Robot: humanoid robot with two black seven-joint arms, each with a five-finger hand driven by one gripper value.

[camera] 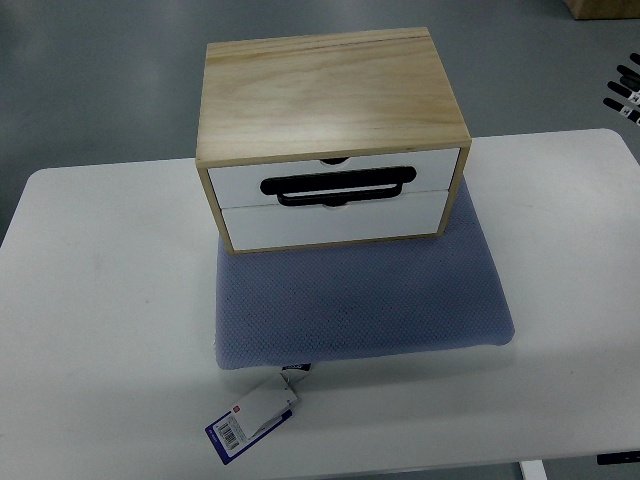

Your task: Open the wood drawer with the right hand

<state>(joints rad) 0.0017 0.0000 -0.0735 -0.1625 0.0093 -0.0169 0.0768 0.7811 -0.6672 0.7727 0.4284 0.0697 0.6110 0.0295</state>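
A wooden drawer box [330, 135] sits at the upper middle of the frame on a blue cushion [365, 300] atop the white desk [110, 300], both white drawers closed. The right robot hand [625, 92] shows only at the upper right edge; its fingers are spread.

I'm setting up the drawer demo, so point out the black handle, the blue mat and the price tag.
black handle [338, 187], top view, middle of the bar on the upper drawer front
blue mat [360, 300], top view, bare part in front of the box
price tag [252, 417], top view, middle of the card
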